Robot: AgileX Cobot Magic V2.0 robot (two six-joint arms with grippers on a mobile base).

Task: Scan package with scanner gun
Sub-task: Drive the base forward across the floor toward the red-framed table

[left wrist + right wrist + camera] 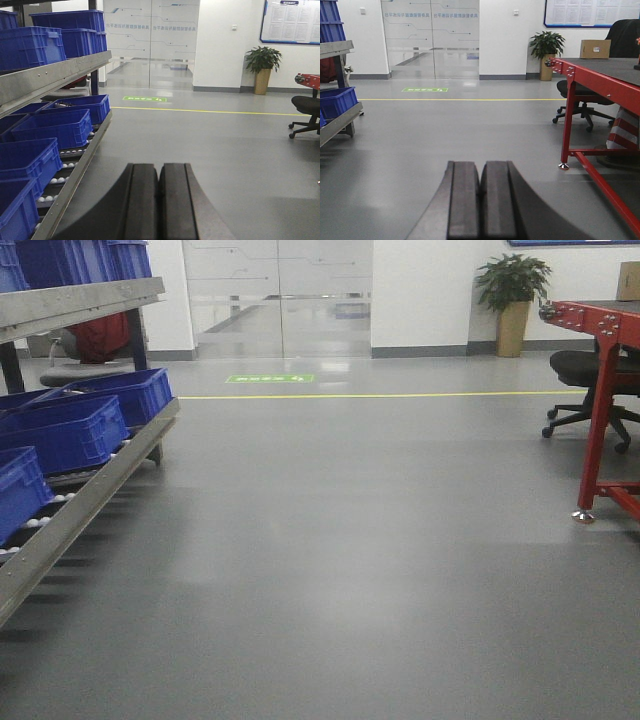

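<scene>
A tan cardboard box with a small white label, the package (595, 48), stands at the far end of the red-framed table (600, 75); its corner also shows in the front view (629, 282). I cannot make out the scanner gun; a small orange-and-black thing (637, 55) is cut off by the right edge of the right wrist view, too little of it to identify. My left gripper (159, 172) is shut with nothing in it, over bare floor beside the rack. My right gripper (480, 170) is likewise shut and empty, over the floor well short of the table.
A roller rack (60, 75) with several blue crates (52, 127) runs along the left. Black office chairs (582, 100) stand by the red table's legs (597, 430). A potted plant (513, 295) and glass doors (280, 295) are at the back, past a yellow floor line (370, 395).
</scene>
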